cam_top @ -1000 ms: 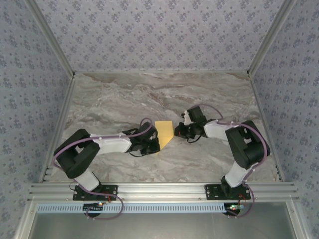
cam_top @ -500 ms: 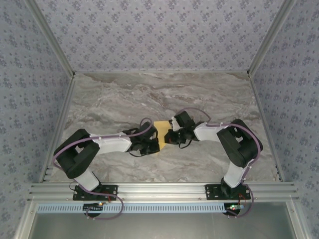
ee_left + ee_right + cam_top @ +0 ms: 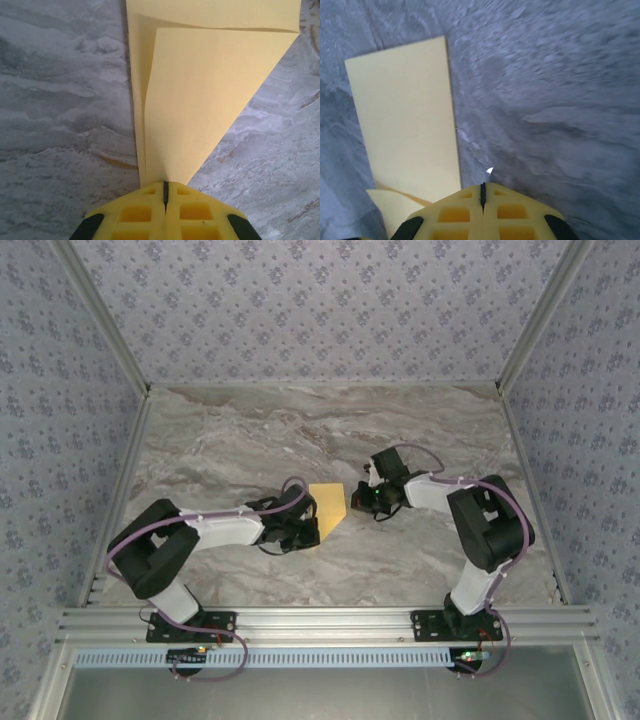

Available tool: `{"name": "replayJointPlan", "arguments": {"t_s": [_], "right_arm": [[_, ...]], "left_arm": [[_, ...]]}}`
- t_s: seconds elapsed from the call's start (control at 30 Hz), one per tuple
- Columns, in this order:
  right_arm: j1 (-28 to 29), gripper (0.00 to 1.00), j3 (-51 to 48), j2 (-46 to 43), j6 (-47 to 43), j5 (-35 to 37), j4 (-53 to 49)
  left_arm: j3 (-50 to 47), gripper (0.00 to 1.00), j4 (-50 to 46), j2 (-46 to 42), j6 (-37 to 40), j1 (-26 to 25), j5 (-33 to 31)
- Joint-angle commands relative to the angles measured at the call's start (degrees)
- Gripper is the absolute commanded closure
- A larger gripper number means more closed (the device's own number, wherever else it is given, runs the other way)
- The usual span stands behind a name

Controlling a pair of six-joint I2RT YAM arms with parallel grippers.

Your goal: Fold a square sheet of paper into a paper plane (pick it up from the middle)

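My left arm lies low across the table point(image 3: 230, 440), elbow bent out to the left and forearm running right. My left hand point(image 3: 312, 533) sits on the near left corner of the sheet of paper point(image 3: 328, 502). My right arm folds back from its elbow on the right. My right hand point(image 3: 358, 502) hangs over bare table just beside the sheet's right edge.

In the left wrist view, my left hand point(image 3: 165, 192) has its yellow fingers point(image 3: 135, 215) pressed together with only a thin seam between them. The narrow tip of the sheet point(image 3: 200, 100) runs right up to them. I cannot tell whether that tip is pinched between them or merely lies under them. My right hand point(image 3: 482, 195) is also fully closed and holds nothing, and the sheet point(image 3: 405, 115) lies to its left.

Half a second ago my right hand was further in, over the sheet. Now it is back off the edge, about where it was a second ago. My left arm and the sheet have not shifted.

The sheet is thin, plain mustard-yellow paper with sharp straight edges. One flap is folded over on a slant, so it tapers to a point at my left hand. The table is smooth, with grey marble veining. My fingers are yellow with square hollows.
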Motion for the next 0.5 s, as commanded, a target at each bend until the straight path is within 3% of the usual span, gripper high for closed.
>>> {"name": "replayJointPlan", "arguments": {"t_s": [0.0,0.2,0.47], "right_arm": [[1.98,1.0,1.48,-3.06,-1.06,5.19,-3.43],[5.11,0.91,5.68,0.88,-0.4,4.97,-2.81],[6.2,0.88,12.02,8.56,0.75,6.35,-6.3]], "left_arm": [[1.09,0.95,-7.4,-3.03,4.69,-0.23,-1.82],[4.51,0.77,-7.42,-7.6,7.39,0.52,-6.58],[5.43,0.75,-4.21,-4.95,5.7,0.76,-7.98]]}}
